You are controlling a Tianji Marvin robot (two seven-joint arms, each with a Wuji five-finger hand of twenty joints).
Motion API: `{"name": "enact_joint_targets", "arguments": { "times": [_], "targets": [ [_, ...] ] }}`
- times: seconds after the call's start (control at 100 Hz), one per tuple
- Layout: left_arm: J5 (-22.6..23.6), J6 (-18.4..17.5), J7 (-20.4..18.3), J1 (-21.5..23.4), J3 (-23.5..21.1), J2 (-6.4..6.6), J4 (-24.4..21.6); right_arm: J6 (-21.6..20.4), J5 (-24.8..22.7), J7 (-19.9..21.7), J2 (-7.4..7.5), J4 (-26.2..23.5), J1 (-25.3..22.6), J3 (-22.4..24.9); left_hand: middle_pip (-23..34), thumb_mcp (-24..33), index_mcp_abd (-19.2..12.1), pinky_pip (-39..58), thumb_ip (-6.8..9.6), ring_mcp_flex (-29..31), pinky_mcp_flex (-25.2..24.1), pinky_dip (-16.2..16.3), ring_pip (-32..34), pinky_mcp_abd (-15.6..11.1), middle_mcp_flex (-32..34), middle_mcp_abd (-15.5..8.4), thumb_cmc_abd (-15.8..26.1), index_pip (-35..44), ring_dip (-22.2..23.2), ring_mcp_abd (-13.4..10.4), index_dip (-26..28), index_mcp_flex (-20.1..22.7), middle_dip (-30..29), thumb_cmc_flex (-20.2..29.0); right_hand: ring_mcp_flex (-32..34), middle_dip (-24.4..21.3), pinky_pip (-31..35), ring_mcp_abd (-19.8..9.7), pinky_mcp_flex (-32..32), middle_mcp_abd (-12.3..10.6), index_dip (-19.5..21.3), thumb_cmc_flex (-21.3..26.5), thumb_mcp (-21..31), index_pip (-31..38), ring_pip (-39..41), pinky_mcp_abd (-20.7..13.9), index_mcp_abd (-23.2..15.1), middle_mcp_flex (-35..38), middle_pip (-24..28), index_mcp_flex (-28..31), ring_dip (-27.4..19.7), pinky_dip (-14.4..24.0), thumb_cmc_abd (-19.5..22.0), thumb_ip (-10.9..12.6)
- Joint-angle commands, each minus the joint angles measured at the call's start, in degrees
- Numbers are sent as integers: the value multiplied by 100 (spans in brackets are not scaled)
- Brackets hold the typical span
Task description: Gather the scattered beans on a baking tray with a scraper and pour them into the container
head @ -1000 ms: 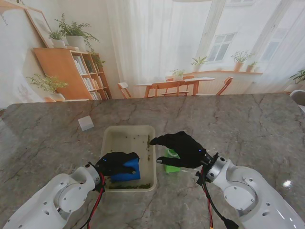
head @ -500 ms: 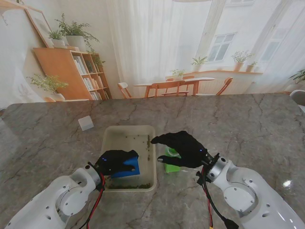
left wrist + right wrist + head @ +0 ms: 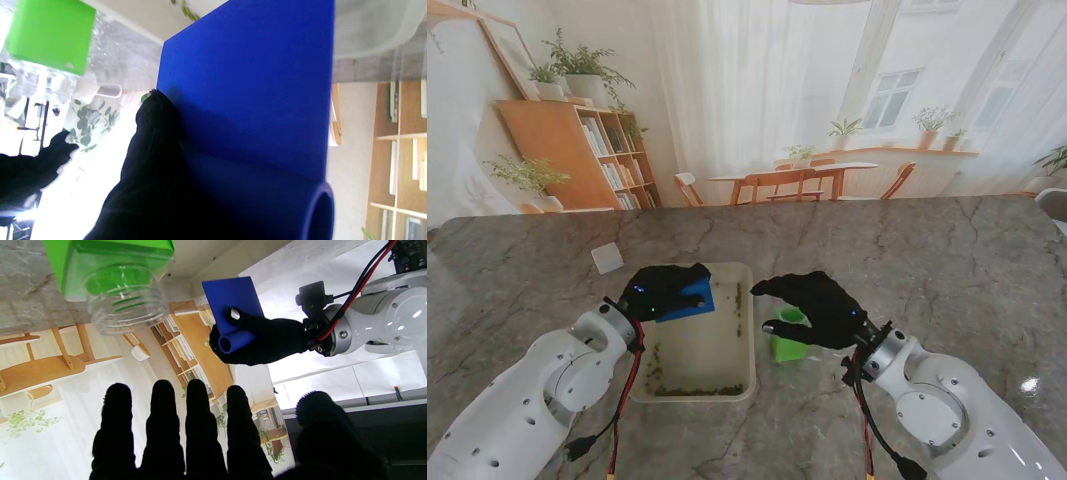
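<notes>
I'm holding the blue scraper point(image 3: 689, 299) in my left hand point(image 3: 659, 290) over the tray's point(image 3: 745, 377) far end; the beans point(image 3: 692, 391) are lying nearer to me, while my right hand point(image 3: 819, 308) is hovering spread and empty over the green container point(image 3: 788, 345)

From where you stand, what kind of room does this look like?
Probably a robot test bench set up as a home kitchen or dining room. The marble-look table stands before a backdrop picturing a wooden bookshelf, a dining table with chairs and potted plants. The right wrist view shows plain panels alongside.
</notes>
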Motion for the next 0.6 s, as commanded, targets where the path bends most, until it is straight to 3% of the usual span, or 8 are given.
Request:
{"name": "enact_joint_targets", "arguments": {
  "times": [0.0,0.12,0.28,0.51,0.59],
  "targets": [
    [-124,88,-23,-204,-50,-42,27,92,-2,13,-27,41,-10,-4,3,405,-133,363,288,154,229,81,419,-632,44,89,286,100,146,-577,125,-6,2,581,84,-92,-77,0,28,-51,-115,-26,79,21,-63,-34,-72,51,-90,29,-51,-54,-35,166],
    [-277,255,-97,-383,-60,-62,160,207,11,-63,-45,61,18,-31,30,406,-103,657,290,288,494,180,705,-970,48,120,282,96,267,-696,128,3,-4,608,88,-92,-75,-2,30,-40,-117,-21,80,20,-63,-33,-79,65,-87,34,-52,-53,-50,165],
    [-497,554,-194,-474,-154,-90,253,350,24,-141,-64,88,57,-65,45,408,-70,784,292,364,671,216,838,-1150,51,164,252,87,305,-724,125,20,-5,631,103,-93,-72,1,36,-51,-119,-18,84,28,-60,-31,-81,74,-87,57,-50,-52,-58,165],
    [-694,1026,-387,-325,-512,-102,165,533,73,-189,-83,117,87,-99,74,412,16,776,293,471,884,224,898,-1351,89,259,201,71,297,-771,124,68,8,692,106,-96,-73,6,38,-44,-126,-16,91,29,-63,-28,-87,83,-89,70,-50,-53,-78,164],
    [-712,1203,-415,-189,-685,-106,72,609,74,-230,-92,114,78,-105,101,436,72,917,291,717,1180,297,1085,-1642,147,304,161,60,345,-878,125,103,-19,707,116,-96,-73,11,43,-43,-128,-14,94,31,-61,-22,-90,89,-88,79,-49,-53,-86,164]
  ]
}}
